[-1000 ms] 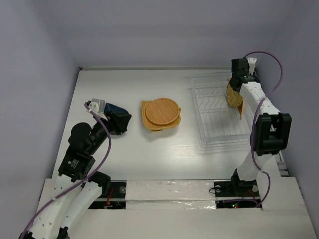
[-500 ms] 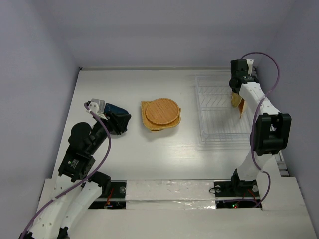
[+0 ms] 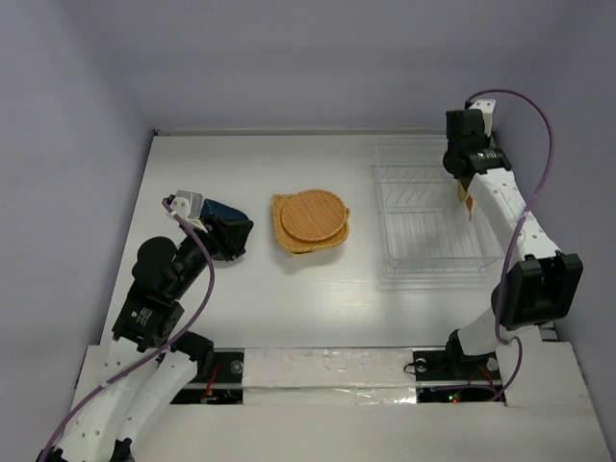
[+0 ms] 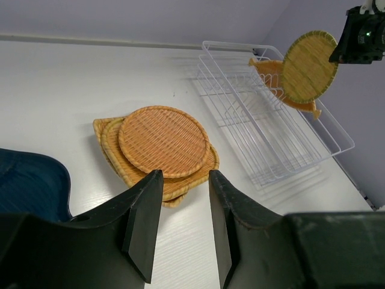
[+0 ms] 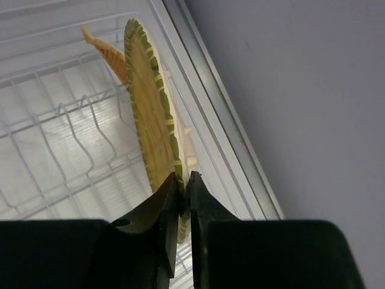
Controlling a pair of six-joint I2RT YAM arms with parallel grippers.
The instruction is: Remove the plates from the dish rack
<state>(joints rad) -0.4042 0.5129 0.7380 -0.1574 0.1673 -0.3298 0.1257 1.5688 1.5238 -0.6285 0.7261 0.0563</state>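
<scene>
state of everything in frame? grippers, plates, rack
right gripper: shut on round plate's rim
round plate: upright, held over rack
orange plate: standing in rack
rack: holds one plate
stack: flat on table
blue plate: flat, beside left gripper
left gripper: open, empty

About 3 orange woven plates [image 3: 310,221] lie stacked flat mid-table, a round one on top. A dark blue plate [image 4: 30,182] lies to their left. A green-rimmed round plate [image 4: 308,66] hangs on edge over the pale ribbed dish rack [image 3: 423,231], where 1 orange plate [image 4: 269,68] leans.
</scene>
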